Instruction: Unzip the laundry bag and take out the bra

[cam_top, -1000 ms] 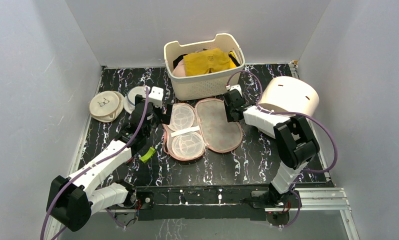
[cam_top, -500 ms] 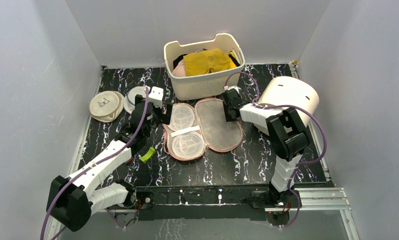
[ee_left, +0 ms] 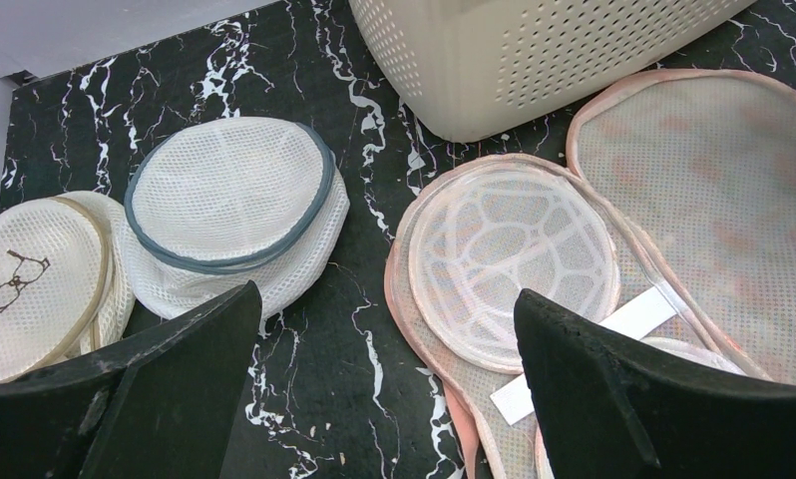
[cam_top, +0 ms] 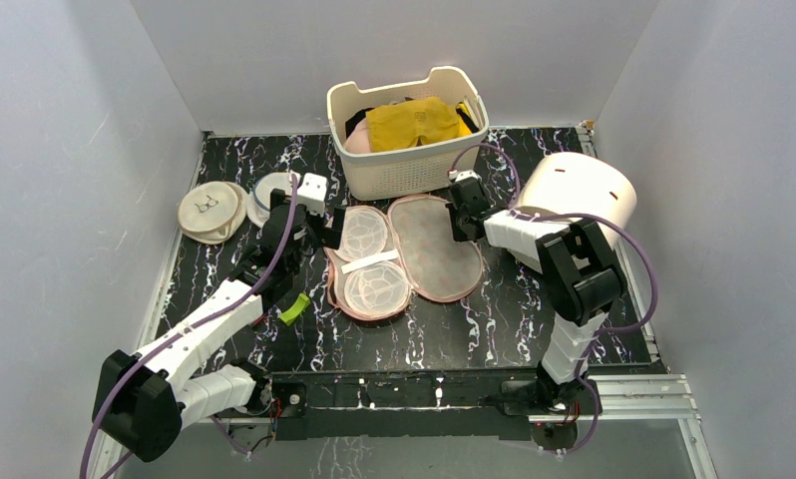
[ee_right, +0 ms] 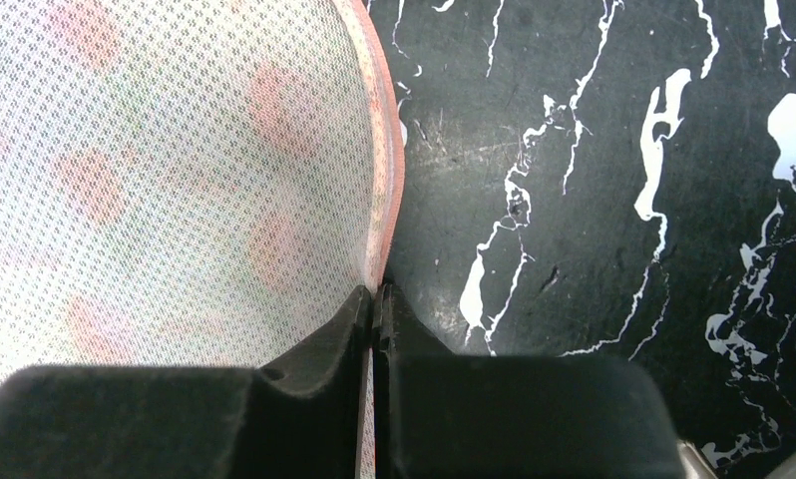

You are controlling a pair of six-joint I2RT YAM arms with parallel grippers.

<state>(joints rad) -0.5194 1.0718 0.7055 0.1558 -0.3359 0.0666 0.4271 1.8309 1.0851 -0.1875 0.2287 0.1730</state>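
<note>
Laundry bags (cam_top: 434,249): several, one open flat mid-frame; my right gripper (ee_right: 377,299) pinches its pink edge, my left gripper (ee_left: 389,309) gapes wide. One bra (cam_top: 414,122) lies in the top-centre basket (cam_top: 404,175).

The opened laundry bag (cam_top: 429,249) lies flat across the middle of the counter (cam_top: 494,319). A cream basket (cam_top: 404,172) stands just behind the bag and blocks the back. Mesh discs (cam_top: 224,208) fill the far left corner and a white drum (cam_top: 582,190) fills the far right. The left claw (cam_top: 326,228), spread wide, sits at the bag's left edge. The right claw (cam_top: 461,222) is pinched on its right edge. Bare counter runs along the near side between the arms.
</note>
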